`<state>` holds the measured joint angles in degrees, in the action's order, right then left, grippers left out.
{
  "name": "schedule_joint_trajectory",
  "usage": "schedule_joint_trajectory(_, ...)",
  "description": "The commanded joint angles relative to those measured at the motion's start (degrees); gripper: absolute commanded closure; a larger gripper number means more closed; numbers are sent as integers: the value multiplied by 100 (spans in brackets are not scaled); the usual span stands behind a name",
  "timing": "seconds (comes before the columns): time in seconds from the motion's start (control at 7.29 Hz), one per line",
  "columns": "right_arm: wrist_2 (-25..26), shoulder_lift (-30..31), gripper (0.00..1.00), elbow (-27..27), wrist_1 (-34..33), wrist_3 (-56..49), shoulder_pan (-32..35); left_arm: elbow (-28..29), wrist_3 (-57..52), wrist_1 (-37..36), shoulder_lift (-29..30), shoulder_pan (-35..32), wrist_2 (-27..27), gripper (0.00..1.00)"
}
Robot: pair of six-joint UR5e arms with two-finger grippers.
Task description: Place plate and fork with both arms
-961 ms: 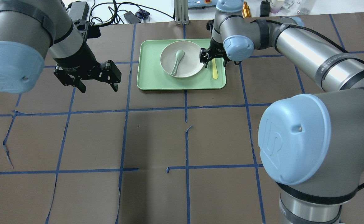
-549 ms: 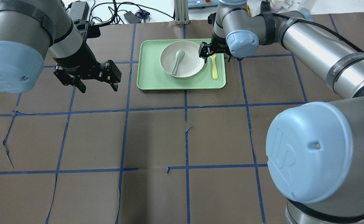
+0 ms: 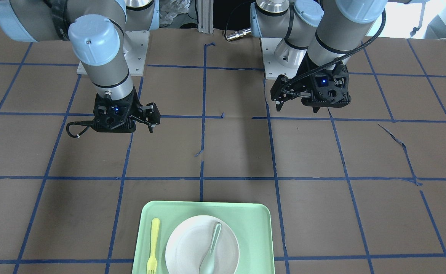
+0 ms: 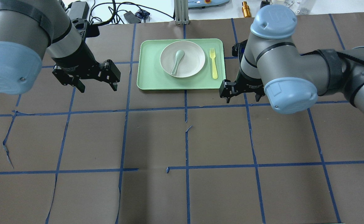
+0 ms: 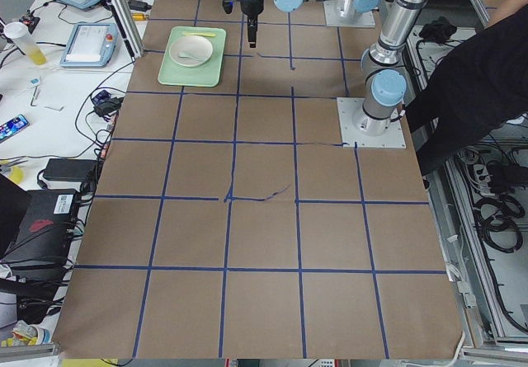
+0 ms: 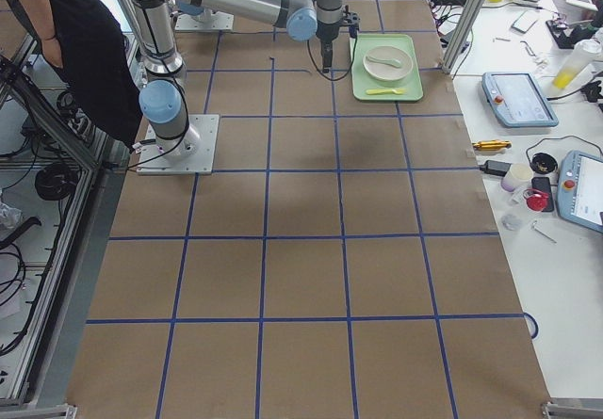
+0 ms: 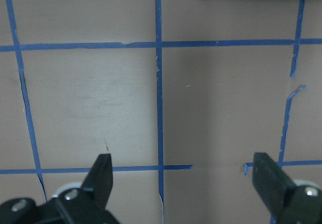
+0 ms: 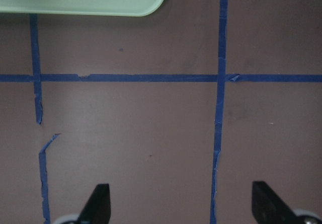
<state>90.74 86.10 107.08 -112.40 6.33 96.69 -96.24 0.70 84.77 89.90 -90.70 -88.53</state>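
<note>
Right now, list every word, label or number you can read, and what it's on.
No text can be read.
Print on the left arm, at its wrist: too blurred.
Print on the right arm, at its wrist: too small.
Tray, plate, fork: no markings seen.

A grey-green spoon [image 4: 177, 60] lay inside a pale-green tray [image 4: 150, 79] on the brown table [image 4: 157, 137] gridded with blue tape [image 4: 154, 109], while a dark-clothed person [image 5: 470, 78] stood beside it.
</note>
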Motion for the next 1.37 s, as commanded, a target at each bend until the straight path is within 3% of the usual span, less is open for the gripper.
schedule_joint_trajectory(0.0, 67, 274, 0, -168, 33, 69, -36, 9, -17, 5, -7, 0, -15, 0)
schedule_joint_trajectory(0.27, 206, 398, 0, -660, 1076, 166, -19, 70, 0, 40, -77, 0, -16, 0)
schedule_joint_trajectory(0.69, 330, 575, 0, -1390, 1377, 158, -37, 255, -9, 49, -96, 0, -24, 0)
schedule_joint_trajectory(0.82, 252, 514, 0, -1618, 1909, 149, 7, 220, -9, 49, -112, 0, -16, 0)
schedule_joint_trajectory(1.1, 242, 504, 0, -1665, 2257, 202, 42, 141, 9, 75, -209, 0, -16, 0)
schedule_joint_trajectory(1.24, 251, 513, 0, -1630, 2301, 202, 42, 123, -17, 440, -270, 0, -16, 0)
